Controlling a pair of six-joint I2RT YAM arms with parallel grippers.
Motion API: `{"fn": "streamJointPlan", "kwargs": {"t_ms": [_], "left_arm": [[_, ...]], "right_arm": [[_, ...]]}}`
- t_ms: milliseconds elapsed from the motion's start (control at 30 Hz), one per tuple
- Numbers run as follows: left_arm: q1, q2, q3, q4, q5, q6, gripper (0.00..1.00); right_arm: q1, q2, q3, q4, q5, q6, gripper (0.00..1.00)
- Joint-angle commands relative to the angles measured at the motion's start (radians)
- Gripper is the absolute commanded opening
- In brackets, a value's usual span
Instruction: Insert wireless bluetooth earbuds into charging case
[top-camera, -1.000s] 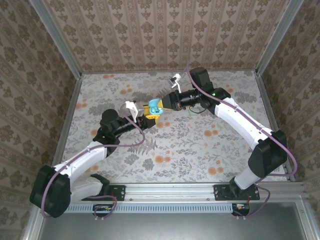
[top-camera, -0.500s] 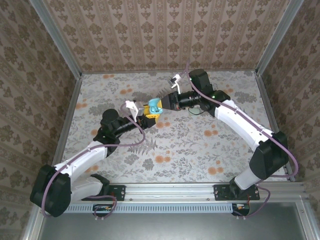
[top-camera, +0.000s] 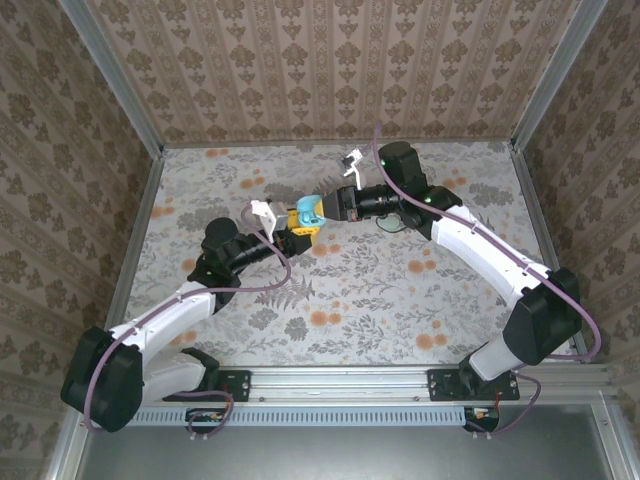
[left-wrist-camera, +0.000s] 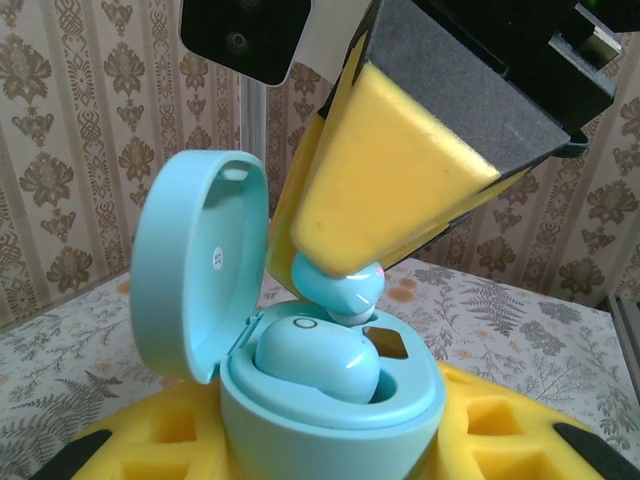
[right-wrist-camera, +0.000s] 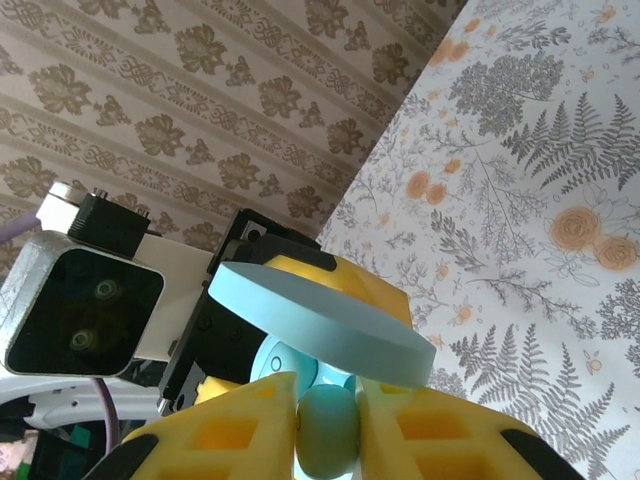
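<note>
Low in my left-wrist frame, the left gripper (left-wrist-camera: 322, 452), its fingers cropped by the edge, clamps the open teal charging case (left-wrist-camera: 405, 398) with one earbud (left-wrist-camera: 315, 360) seated inside. Just above, the right gripper (right-wrist-camera: 328, 425) pinches the second earbud (left-wrist-camera: 340, 285) over the half-hidden empty socket (left-wrist-camera: 385, 342). I can't tell whether they touch.

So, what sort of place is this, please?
Probably a staged robot test cell, not a real room: wallpaper panels set in a bare aluminium frame, a floral-printed table, and two robot arms bolted to a metal rail.

The seated earbud (left-wrist-camera: 318, 358) lies in the case (left-wrist-camera: 325, 440), second earbud (left-wrist-camera: 340, 288) just above.
</note>
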Motion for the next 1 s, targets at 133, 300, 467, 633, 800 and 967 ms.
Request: {"fn": "streamJointPlan", "kwargs": {"t_ms": [133,300,467,633,800,967], "left_arm": [[-0.016,-0.005,0.031,0.106,0.011,-0.019,0.27],[-0.017,-0.005,0.03,0.115,0.008,-0.023,0.28],[-0.017,-0.007,0.023,0.145,-0.005,-0.034,0.27],[-0.017,-0.009,0.023,0.151,-0.004,-0.037,0.28],[-0.017,-0.013,0.022,0.149,-0.004,-0.036,0.28],[-0.016,-0.02,0.017,0.141,-0.005,-0.03,0.27]], "right_arm": [[0.005,-0.026,-0.066,0.166,0.046,0.13,0.24],[0.009,-0.046,-0.095,0.163,0.112,0.097,0.24],[0.016,-0.033,-0.046,-0.003,0.127,-0.032,0.27],[0.017,-0.041,-0.045,-0.014,0.138,-0.053,0.31],[0.017,-0.039,-0.021,-0.042,0.151,-0.06,0.33],[0.017,-0.054,-0.007,-0.065,0.176,-0.064,0.37]]}}
